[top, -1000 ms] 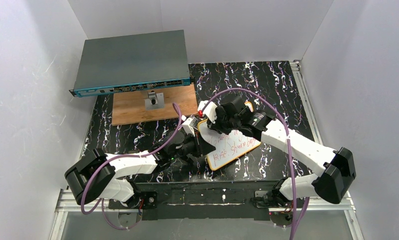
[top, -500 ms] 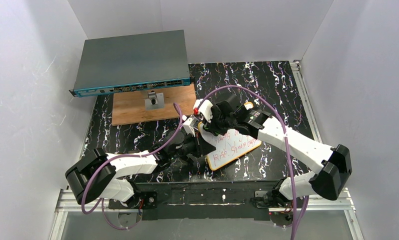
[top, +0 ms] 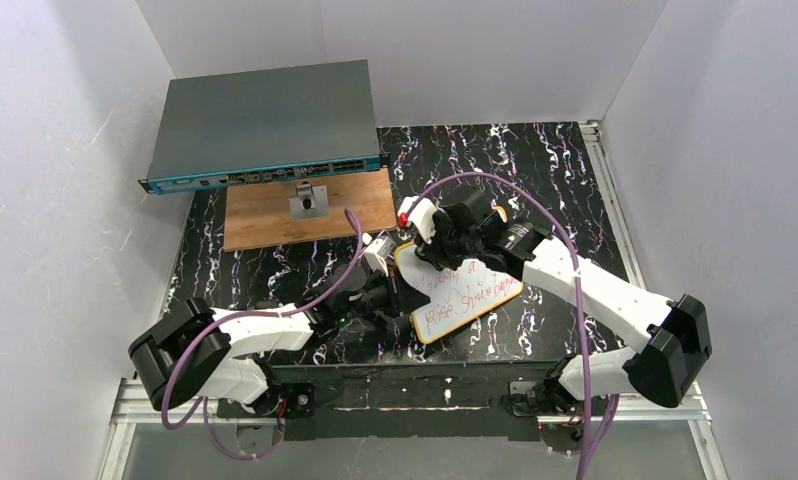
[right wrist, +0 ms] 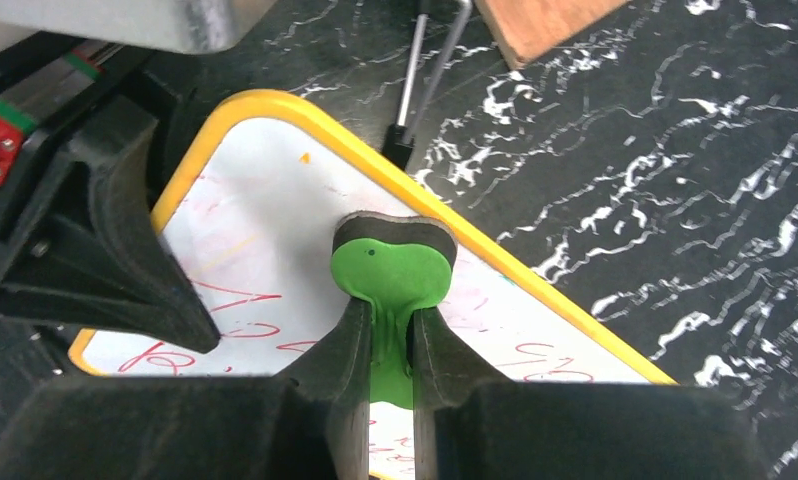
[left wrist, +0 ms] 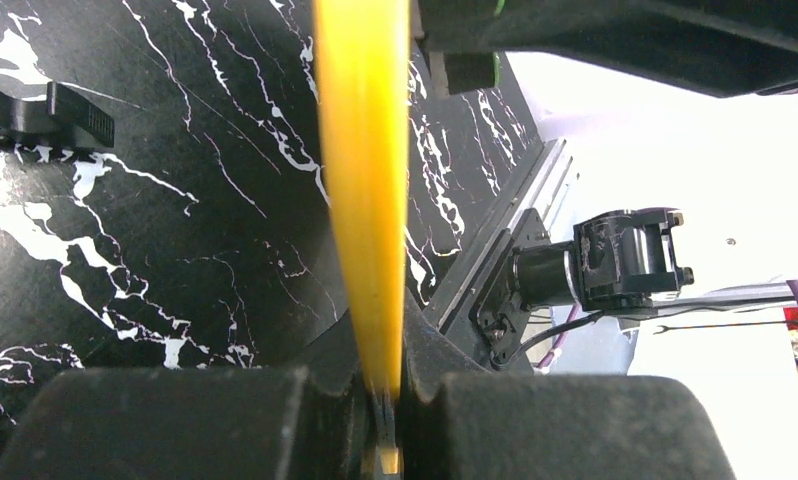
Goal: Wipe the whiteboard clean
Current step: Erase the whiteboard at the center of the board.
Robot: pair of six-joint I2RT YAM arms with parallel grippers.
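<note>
The whiteboard (top: 467, 297) has an orange rim and red writing, and lies slanted mid-table. My left gripper (top: 399, 297) is shut on its left rim; the left wrist view shows that orange edge (left wrist: 365, 180) pinched between the jaws (left wrist: 383, 388). My right gripper (top: 438, 243) is over the board's far end, shut on a green eraser (right wrist: 393, 265). The eraser's dark felt face presses on the white surface (right wrist: 265, 220). Faint pink smears lie around the eraser, and red strokes remain lower on the board.
A brown wooden board (top: 265, 220) with a small grey metal piece (top: 307, 203) lies at back left, beside a grey network switch (top: 260, 125). A black clip (left wrist: 45, 115) sits on the marbled black table (top: 535, 160). White walls enclose three sides.
The right gripper swept the eraser left across the board's far end, then back right. The left gripper kept its hold, and the board shifted slightly.
</note>
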